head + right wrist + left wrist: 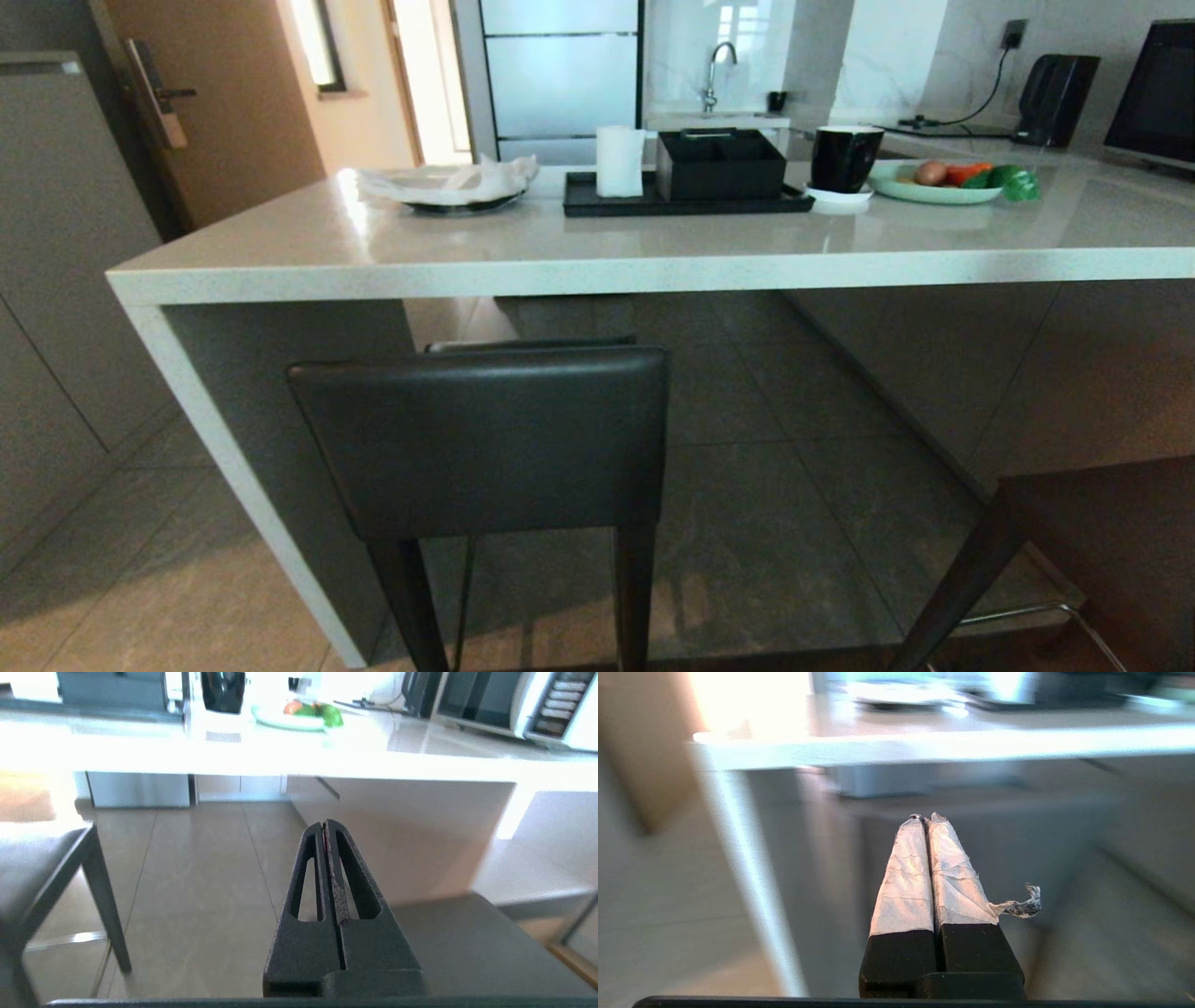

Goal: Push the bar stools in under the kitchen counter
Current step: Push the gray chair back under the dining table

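Note:
The kitchen counter is a pale glossy slab across the head view, with a slab end panel on its left. One bar stool stands in front of it, its dark backrest toward me and its seat partly under the slab. A second bar stool shows at the lower right, out from the counter. Neither arm is in the head view. My left gripper, with taped fingers, is shut and empty, pointing level at the counter. My right gripper is shut and empty above the second stool's seat; the first stool stands beside it.
On the counter stand a black tray with a white cup and a black box, a black mug, a plate of vegetables and a dish with a cloth. A door is at the far left. Tiled floor lies under the slab.

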Motion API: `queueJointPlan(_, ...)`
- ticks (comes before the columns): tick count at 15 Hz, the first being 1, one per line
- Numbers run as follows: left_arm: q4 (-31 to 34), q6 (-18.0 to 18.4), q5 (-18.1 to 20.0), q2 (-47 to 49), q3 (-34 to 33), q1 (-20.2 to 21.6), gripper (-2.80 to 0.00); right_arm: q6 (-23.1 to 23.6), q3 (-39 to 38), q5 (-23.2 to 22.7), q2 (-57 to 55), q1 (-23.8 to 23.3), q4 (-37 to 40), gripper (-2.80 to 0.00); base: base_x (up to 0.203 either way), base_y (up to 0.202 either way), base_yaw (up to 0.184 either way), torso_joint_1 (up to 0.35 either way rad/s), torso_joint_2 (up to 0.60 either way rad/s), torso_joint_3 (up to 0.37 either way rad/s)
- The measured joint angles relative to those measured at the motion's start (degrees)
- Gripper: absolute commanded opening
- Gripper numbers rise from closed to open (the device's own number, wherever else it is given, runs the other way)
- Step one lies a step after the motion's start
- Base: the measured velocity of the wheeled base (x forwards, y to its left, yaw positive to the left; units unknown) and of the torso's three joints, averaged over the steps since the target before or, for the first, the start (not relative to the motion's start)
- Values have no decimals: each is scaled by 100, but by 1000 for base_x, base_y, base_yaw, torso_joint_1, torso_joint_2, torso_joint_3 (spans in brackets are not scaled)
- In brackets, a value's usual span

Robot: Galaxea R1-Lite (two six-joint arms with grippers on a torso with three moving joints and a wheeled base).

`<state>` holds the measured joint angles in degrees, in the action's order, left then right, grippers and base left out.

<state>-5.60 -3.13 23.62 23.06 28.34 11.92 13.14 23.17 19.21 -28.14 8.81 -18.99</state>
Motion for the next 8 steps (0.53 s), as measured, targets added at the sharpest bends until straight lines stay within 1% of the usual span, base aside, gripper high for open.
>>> queueJointPlan(1,576,-13,199,-210,271,-221,-280,-30,145,3,383,-6,638,-280,0,0,0,0,0,0)
queueJointPlan(2,997,-13,287,-355,476,-496,-280,-82,253,57,671,-13,1145,-280,0,0,0,0,0,0)
queueJointPlan(3,1378,14,299,-468,703,-777,-280,-83,405,92,867,-20,1470,-280,0,0,0,0,0,0)
queueJointPlan(4,1758,80,300,-572,880,-960,-280,10,531,104,996,-27,1615,-280,0,0,0,0,0,0)
queueJointPlan(5,2037,146,284,-692,949,-1048,-280,116,631,116,1074,-30,1655,-280,0,0,0,0,0,0)
queueJointPlan(6,2163,187,226,-855,916,-1085,-280,162,740,115,1132,-30,1733,-280,0,0,0,0,0,0)
queueJointPlan(8,2349,343,-41,-1316,630,-1121,-280,230,1134,81,1189,-30,2112,-280,0,0,0,0,0,0)
